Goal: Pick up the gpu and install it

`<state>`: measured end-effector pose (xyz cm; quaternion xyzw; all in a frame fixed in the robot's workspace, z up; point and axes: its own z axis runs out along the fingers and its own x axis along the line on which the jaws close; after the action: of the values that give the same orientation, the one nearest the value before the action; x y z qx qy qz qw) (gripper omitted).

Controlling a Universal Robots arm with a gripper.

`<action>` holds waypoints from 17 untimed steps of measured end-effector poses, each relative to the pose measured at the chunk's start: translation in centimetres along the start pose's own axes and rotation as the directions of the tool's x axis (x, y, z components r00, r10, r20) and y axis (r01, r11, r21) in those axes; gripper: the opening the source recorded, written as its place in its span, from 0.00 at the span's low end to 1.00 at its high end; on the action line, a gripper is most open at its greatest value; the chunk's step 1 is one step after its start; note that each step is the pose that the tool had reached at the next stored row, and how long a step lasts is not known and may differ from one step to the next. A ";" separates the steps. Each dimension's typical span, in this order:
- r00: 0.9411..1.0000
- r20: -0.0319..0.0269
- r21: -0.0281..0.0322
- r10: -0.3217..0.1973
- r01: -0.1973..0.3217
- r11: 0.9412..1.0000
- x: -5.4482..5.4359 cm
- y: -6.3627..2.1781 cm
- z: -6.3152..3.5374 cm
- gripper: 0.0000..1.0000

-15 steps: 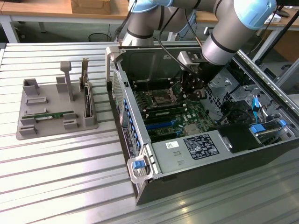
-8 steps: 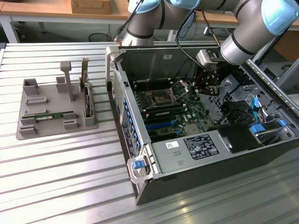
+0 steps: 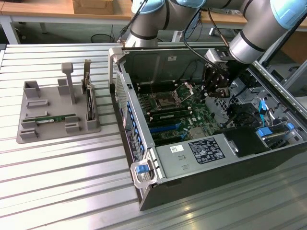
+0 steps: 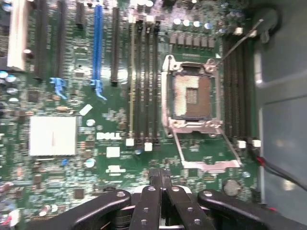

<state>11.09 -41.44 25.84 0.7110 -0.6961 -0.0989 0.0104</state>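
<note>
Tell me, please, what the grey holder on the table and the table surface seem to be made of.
The grey holder looks like matte plastic, maybe printed: uniform grey, dull, no glare. The table looks like bare metal, probably aluminium: silvery, ribbed with long grooves, showing soft reflections of light.

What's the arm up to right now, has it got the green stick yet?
Gripper shut, empty, over the motherboard inside the case. Green stick lying in the grey holder, untouched. Nothing in the way.
</note>
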 end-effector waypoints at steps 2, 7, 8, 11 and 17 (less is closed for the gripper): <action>0.999 -0.040 0.000 0.006 -0.006 1.000 0.0 -0.11 -0.35 0.10; 0.999 -0.048 0.000 0.008 -0.008 1.000 -0.4 0.16 -3.26 0.10; 0.998 -0.061 0.000 0.010 -0.010 1.000 -0.5 0.13 -3.59 0.10; 0.990 -0.142 0.000 0.022 -0.023 1.000 -0.5 -0.05 -4.50 0.10; 0.990 -0.142 0.000 0.022 -0.023 1.000 -0.6 0.00 -4.86 0.10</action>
<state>11.84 -41.44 30.68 0.7084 -0.7014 -0.0486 0.0618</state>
